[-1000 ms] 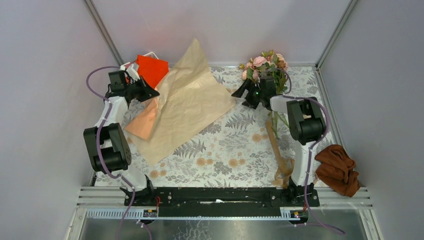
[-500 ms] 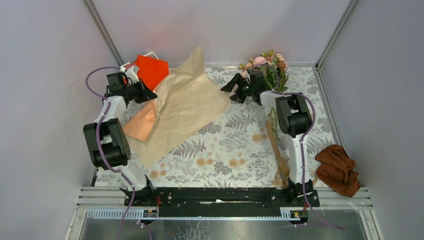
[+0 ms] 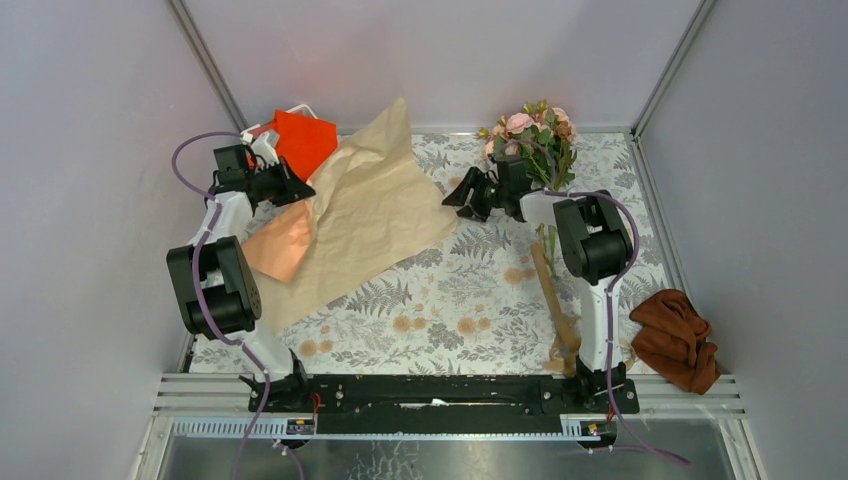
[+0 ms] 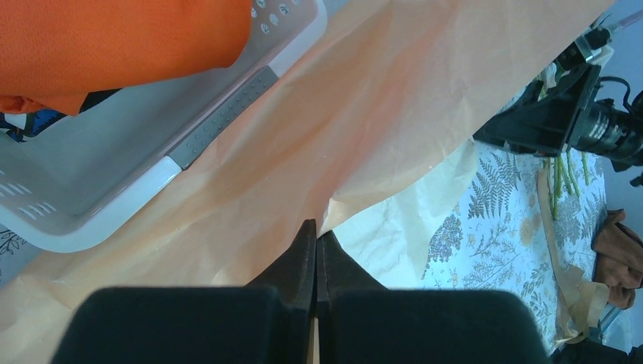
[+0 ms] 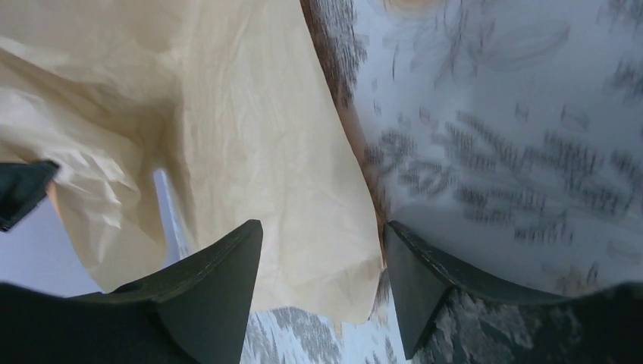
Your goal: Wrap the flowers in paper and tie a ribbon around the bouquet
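The paper [image 3: 375, 210] lies crumpled across the left half of the table, kraft side up, with its peach face showing at the left fold [image 3: 280, 240]. My left gripper [image 3: 297, 190] is shut on the paper's left edge; in the left wrist view the gripper [image 4: 316, 231] pinches the peach sheet [image 4: 364, 129]. At the paper's right corner my right gripper [image 3: 455, 196] stands open. In the right wrist view that gripper [image 5: 322, 231] straddles the paper's corner [image 5: 303, 189], jaws apart. The flowers [image 3: 530, 135] lie at the back right. The ribbon [image 3: 556, 300] lies beside the right arm.
A white basket [image 4: 152, 159] holding a bright orange-red cloth [image 3: 302, 140] sits at the back left, beside the paper. A rust-brown cloth [image 3: 678, 340] lies at the near right. A fern-patterned mat [image 3: 450, 300] covers the table between grey walls.
My right gripper has swung left and down from the flowers to the paper's right corner, and its jaws have narrowed a little. The paper has shifted slightly left with the left gripper.
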You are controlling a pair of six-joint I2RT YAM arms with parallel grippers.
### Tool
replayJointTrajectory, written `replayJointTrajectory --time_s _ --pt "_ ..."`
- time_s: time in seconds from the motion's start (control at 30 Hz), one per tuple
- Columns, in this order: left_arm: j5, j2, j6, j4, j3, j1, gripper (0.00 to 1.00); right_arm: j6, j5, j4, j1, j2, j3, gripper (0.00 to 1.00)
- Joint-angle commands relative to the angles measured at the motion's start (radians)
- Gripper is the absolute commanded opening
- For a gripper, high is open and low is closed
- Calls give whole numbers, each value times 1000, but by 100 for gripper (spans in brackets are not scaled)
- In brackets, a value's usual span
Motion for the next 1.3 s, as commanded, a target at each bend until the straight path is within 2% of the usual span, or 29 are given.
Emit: replayJointTrajectory --time_s 0.0,0.3,0.43,0.53,0.73,0.83,0.97,1.03,1.27 --pt "29 -32 30 30 8 2 0 -96 89 -152 48 -97 -112 66" --pt "49 -38 33 27 1 3 0 -22 -26 -50 59 -65 -133 48" --pt "53 -48 44 22 -1 3 0 -12 -58 -49 79 -57 -108 47" --pt "57 -59 48 20 -3 2 0 -4 -44 -49 86 -102 -131 54" --pt "93 -70 54 17 -12 2 0 -77 131 -114 92 -317 -280 62" --pt "109 -71 57 18 -10 3 0 -51 149 -84 92 -356 -350 68" --pt "115 -79 67 14 -17 3 0 31 127 3 91 -330 -395 75" --pt "121 -86 73 12 -22 2 0 114 106 115 95 -311 -428 78" --pt "136 -88 73 10 -29 3 0 316 118 291 140 -179 -391 81"
